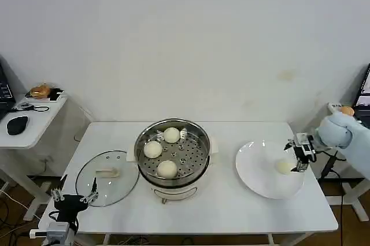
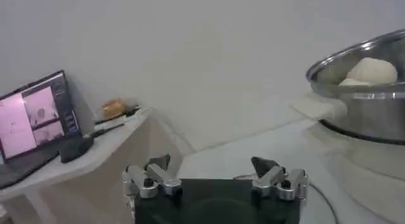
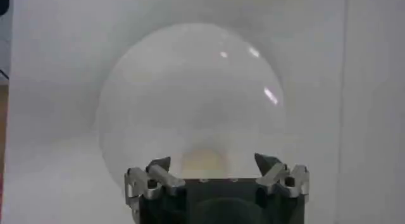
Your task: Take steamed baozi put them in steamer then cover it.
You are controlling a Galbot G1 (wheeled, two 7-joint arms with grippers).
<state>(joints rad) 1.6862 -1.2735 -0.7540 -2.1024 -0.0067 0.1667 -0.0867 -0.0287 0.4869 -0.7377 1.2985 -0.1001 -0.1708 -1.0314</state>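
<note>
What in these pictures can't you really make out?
- Last cream-white bun on the flat white plate: right gripper covers its edge in the head view; contact unclear.
- Shiny steel steamer pot: cut off by the left wrist view's edge.
- Left gripper: parked near the clear glass lid.

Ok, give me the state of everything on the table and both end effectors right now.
steamer: uncovered, three baozi on its tray.
baozi in steamer: three, apart from each other.
last baozi: on the white plate.
white plate: holds one baozi.
cover: off, lying flat on the table left of the steamer.
right end effector: open, at the last baozi.
left end effector: open, idle by the cover.
</note>
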